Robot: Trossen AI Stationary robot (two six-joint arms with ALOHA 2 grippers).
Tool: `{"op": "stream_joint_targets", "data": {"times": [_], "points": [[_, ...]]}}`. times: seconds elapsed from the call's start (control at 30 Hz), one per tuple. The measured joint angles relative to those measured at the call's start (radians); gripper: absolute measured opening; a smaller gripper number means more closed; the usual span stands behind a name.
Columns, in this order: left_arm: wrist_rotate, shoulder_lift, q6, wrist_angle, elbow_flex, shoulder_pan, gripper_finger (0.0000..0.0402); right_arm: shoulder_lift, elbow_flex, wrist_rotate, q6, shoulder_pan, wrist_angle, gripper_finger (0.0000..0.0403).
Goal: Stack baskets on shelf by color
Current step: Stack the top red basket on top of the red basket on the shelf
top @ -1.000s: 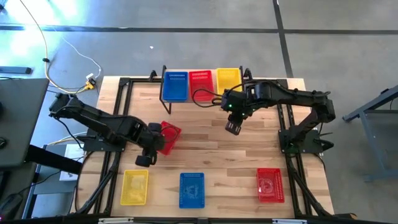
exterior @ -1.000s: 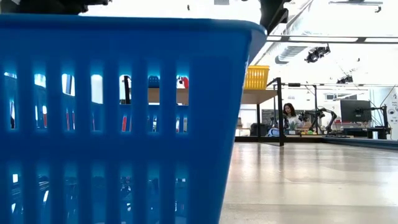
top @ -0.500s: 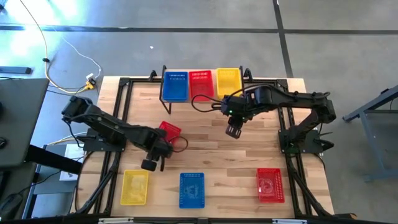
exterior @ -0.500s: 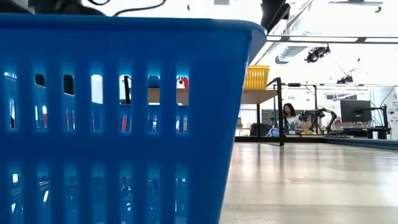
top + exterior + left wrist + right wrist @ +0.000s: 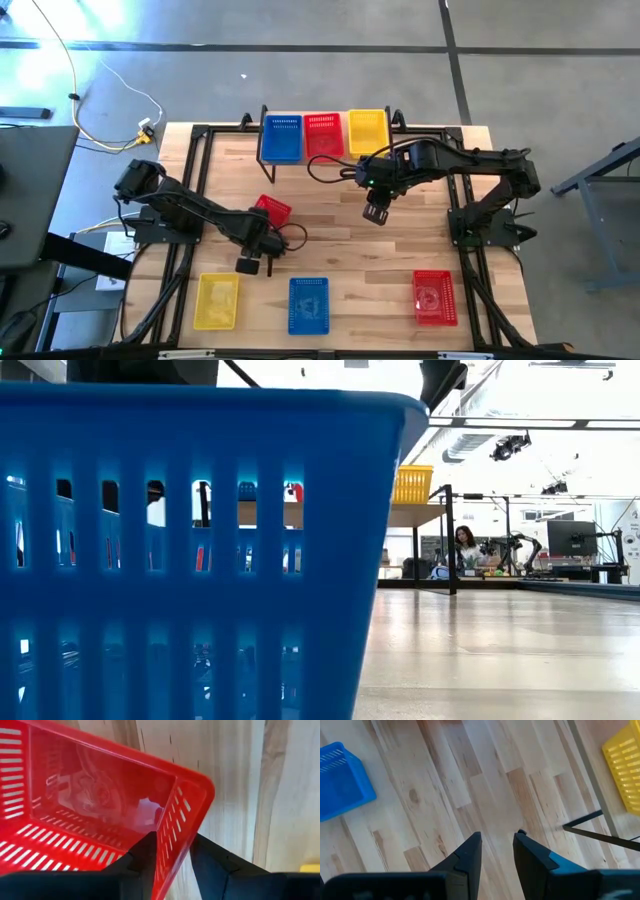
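Observation:
My left gripper (image 5: pixel 250 262) (image 5: pixel 172 840) is closing on a red mesh basket (image 5: pixel 273 210) (image 5: pixel 100 795) left of the table's middle; the arm covers much of it in the high view. My right gripper (image 5: pixel 375 212) (image 5: pixel 497 836) hovers open over bare wood in front of the shelf (image 5: pixel 325 158), touching nothing. On the shelf a blue basket (image 5: pixel 282 138), a red one (image 5: pixel 322 135) and a yellow one (image 5: pixel 367 130) stand on their bottoms, side by side. A yellow basket (image 5: pixel 217 300), a blue one (image 5: pixel 309 305) and a red one (image 5: pixel 434 297) rest along the table's near edge. My left gripper straddles the red basket's side wall (image 5: pixel 167 845), close to a corner (image 5: pixel 207 795). One finger (image 5: pixel 145 855) is inside the basket and one (image 5: pixel 210 860) outside. The fingers point down at the table. The basket stands flat on the table, turned at an angle.
The low view is almost filled by the near blue basket's wall (image 5: pixel 200 560); beyond it shows the yellow basket on the shelf (image 5: pixel 412 484) and a person far off in the room (image 5: pixel 466 545). A black shelf leg (image 5: pixel 600 837) stands near my right gripper. Black frame rails (image 5: pixel 195 180) run along the table's sides.
My left arm has lowered its gripper, which is now closing on the red basket. More of the basket is now covered by the arm. My right gripper shifted slightly toward the near edge.

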Motion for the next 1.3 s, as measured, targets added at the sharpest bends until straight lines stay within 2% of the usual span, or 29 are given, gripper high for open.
{"op": "stream_joint_targets", "data": {"times": [0.2,0.27,0.4,0.6,0.8,1.03,1.3], "points": [[0.026,0.003,-0.070,0.005,0.002,0.000,0.0023,0.000,0.000,0.000,0.000,0.000,0.001,0.0099],[0.043,-0.007,-0.110,-0.003,0.011,0.000,0.0008,0.000,0.000,0.000,0.000,0.000,0.002,0.0099],[0.051,-0.035,-0.169,-0.003,0.066,0.000,0.0008,0.000,0.000,0.001,0.033,0.000,0.002,0.0099],[0.037,-0.069,-0.213,-0.001,0.216,0.004,0.0004,0.000,0.000,0.058,0.097,0.000,0.000,0.0099],[-0.046,-0.076,-0.212,-0.010,0.383,0.016,0.0002,0.000,0.000,0.121,0.208,0.000,-0.002,0.0099],[-0.162,-0.076,-0.140,-0.011,0.550,0.077,0.0002,0.000,0.000,0.220,0.354,0.000,-0.002,0.0099],[-0.235,-0.076,-0.001,0.008,0.670,0.193,0.0001,0.000,0.000,0.232,0.400,0.000,-0.002,0.0099]]}}
